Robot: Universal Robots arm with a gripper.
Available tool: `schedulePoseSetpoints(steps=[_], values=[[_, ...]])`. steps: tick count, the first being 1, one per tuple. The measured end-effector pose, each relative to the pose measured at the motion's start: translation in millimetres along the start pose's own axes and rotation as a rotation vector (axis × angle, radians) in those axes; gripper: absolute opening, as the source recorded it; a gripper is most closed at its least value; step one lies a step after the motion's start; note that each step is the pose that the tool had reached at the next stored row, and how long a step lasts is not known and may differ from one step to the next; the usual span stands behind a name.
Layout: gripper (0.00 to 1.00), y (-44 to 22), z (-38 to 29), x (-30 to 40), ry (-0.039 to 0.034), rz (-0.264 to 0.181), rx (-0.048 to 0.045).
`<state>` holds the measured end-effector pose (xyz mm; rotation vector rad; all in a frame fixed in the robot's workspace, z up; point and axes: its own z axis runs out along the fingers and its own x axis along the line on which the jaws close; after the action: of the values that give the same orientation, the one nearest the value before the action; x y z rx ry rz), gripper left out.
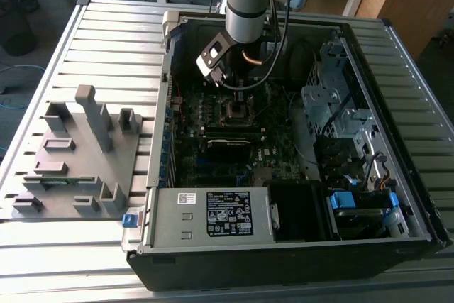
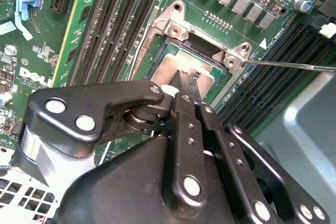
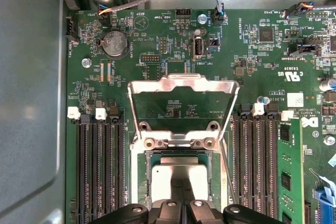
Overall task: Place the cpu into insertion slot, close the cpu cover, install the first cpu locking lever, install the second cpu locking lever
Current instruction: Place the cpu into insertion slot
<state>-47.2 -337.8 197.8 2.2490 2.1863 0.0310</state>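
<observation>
Fingers (image 2: 185, 111): narrow, tips down on the cpu (image 3: 181, 174)
Place: cpu flat in insertion slot (image 3: 147, 179), cpu cover (image 3: 184, 83) raised
Handling: likely light, stiff, fragile contacts; hold by opposite edges, kept level

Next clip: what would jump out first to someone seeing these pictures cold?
The gripper reaches down into the open computer case, right above the insertion slot. In the first wrist view the cpu cover stands swung open, with the cpu lying in the slot under the gripper. A grey fixture sits beside the case on the exterior view's left.
</observation>
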Motion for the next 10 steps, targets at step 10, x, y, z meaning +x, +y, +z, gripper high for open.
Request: schedulePoseSetpoints(steps=[10], values=[[0.1, 0.2, -8.2, 0.1, 0.0002, 0.0, -0.0001]])
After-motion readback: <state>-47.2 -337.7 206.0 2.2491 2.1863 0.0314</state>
